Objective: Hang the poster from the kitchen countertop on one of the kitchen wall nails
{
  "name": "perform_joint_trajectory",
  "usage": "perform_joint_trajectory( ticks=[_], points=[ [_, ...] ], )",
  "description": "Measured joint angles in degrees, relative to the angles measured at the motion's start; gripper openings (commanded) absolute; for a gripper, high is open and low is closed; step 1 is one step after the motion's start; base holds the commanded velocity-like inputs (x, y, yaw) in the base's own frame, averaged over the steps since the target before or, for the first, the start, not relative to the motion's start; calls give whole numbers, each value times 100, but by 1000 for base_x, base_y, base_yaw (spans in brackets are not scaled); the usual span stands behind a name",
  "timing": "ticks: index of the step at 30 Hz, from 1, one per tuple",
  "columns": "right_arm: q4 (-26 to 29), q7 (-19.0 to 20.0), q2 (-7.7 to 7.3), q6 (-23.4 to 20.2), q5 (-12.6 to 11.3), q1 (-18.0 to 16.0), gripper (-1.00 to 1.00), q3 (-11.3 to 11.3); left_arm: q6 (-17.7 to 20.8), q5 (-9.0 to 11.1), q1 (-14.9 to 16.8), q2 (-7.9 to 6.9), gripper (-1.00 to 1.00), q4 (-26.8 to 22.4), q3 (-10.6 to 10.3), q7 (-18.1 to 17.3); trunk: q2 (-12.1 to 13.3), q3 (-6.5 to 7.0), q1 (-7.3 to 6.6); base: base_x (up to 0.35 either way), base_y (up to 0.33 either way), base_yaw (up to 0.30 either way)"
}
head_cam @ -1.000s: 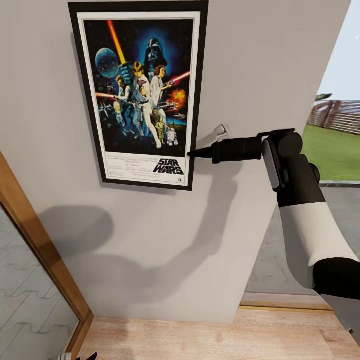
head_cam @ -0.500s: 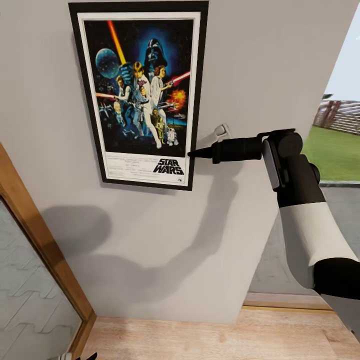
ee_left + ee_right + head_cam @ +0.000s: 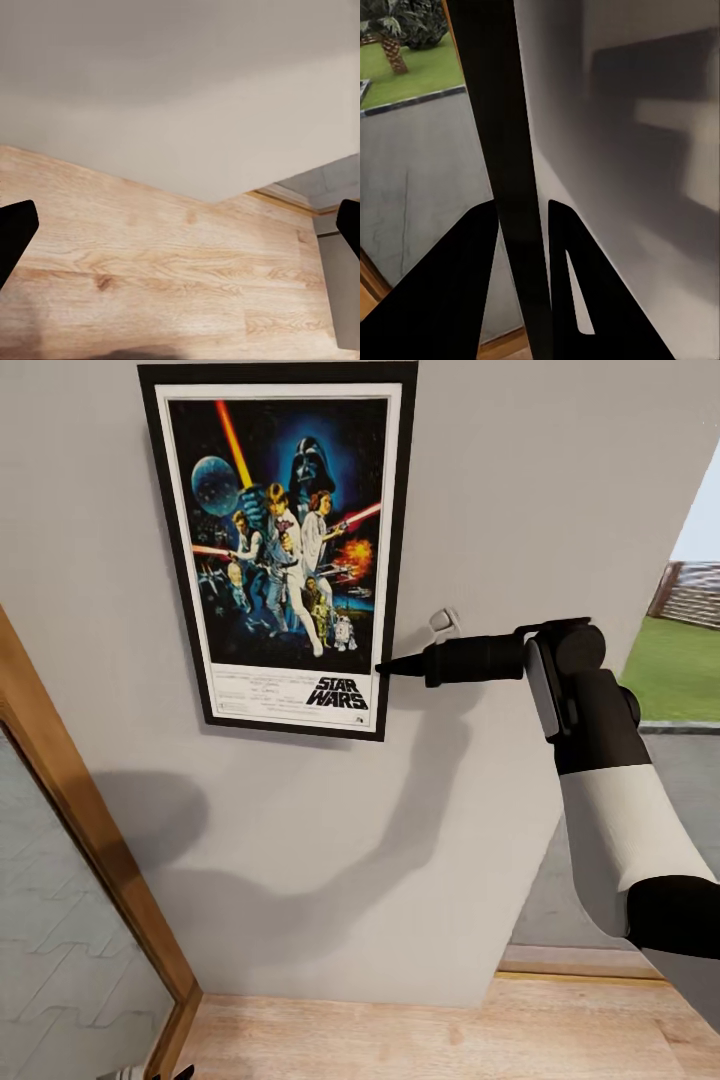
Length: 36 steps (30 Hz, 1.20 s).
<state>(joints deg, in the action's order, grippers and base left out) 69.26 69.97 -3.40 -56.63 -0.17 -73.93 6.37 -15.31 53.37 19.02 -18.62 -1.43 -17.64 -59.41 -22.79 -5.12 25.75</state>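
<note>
While my head camera looks at the grey wall, I see my right arm rising from the lower right, white forearm bent up to a black wrist, then the hand turned level and reaching to my left. Its right gripper is clamped on the lower right edge of the poster: the fingertips meet at the black frame just beside the "STAR WARS" title. Through the right wrist camera I see the poster edge-on, a thin dark strip with one black finger on each side of it, pressed close against it. The poster stands upright and clear of the wall, its top edge reaching the top of my head view. The arm throws a broad shadow down the wall below.

A wooden door frame slants along the left, with grey paving seen through its glass. Wooden floor runs along the wall's foot. Past the wall's right end lie grass and a fence. A small pale fitting on the right gripper sits just above the gripper's body.

My left gripper hangs over the wooden floor, its two black fingertips spread wide apart with nothing between them.
</note>
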Motion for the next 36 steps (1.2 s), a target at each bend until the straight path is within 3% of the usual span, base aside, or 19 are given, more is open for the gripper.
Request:
perform_joint_trajectory(
  ticks=[36],
  points=[
    [17, 0, 1, 5, 0, 0, -100, -1, 0, -1, -1, 0, 100, 0, 1, 1, 0, 0, 0, 0, 15, 0]
  ],
)
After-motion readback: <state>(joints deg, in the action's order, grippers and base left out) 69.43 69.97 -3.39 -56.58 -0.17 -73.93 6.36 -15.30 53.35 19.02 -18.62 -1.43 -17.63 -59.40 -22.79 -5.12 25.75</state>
